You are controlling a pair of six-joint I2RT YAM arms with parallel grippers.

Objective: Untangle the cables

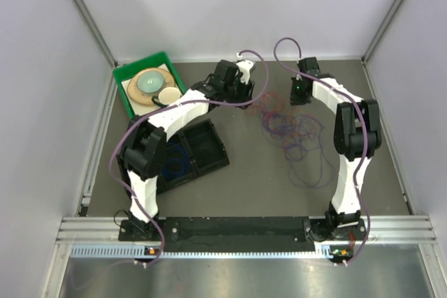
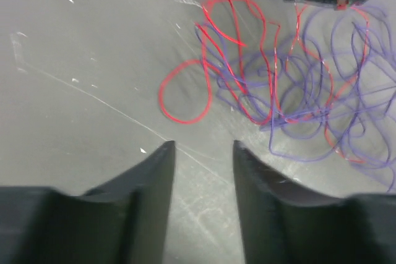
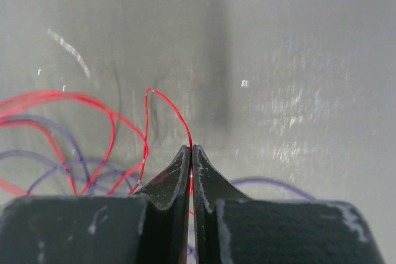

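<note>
A thin red cable (image 3: pixel 168 103) and thin purple cables (image 2: pixel 297 91) lie in 1 loose tangle of overlapping loops, flat on the dark grey scuffed table (image 1: pixel 244 193), toward 2 o'clock from its centre in the top view. 1 red loop sticks out of the tangle at 9 o'clock in the left wrist view. A thin blue cable (image 1: pixel 174 162) sits coiled apart from them, in the black 2-compartment tray (image 1: pixel 209 146) at 8 o'clock.

The right tool (image 3: pixel 189 149) is pinched tight on a strand of the thin red cable at the tangle's 12 o'clock edge. The left tool (image 2: pixel 204 146) stands partly open well above bare table at the tangle's 10 o'clock side, with nothing between its fingers.

Pale walls (image 1: pixel 42 68) close the table on 3 sides; a green plastic bin (image 1: pixel 124 92) fills the 10 o'clock corner. Bare table shows at 6 o'clock of the tangle, up to the metal rail (image 1: pixel 244 222).
</note>
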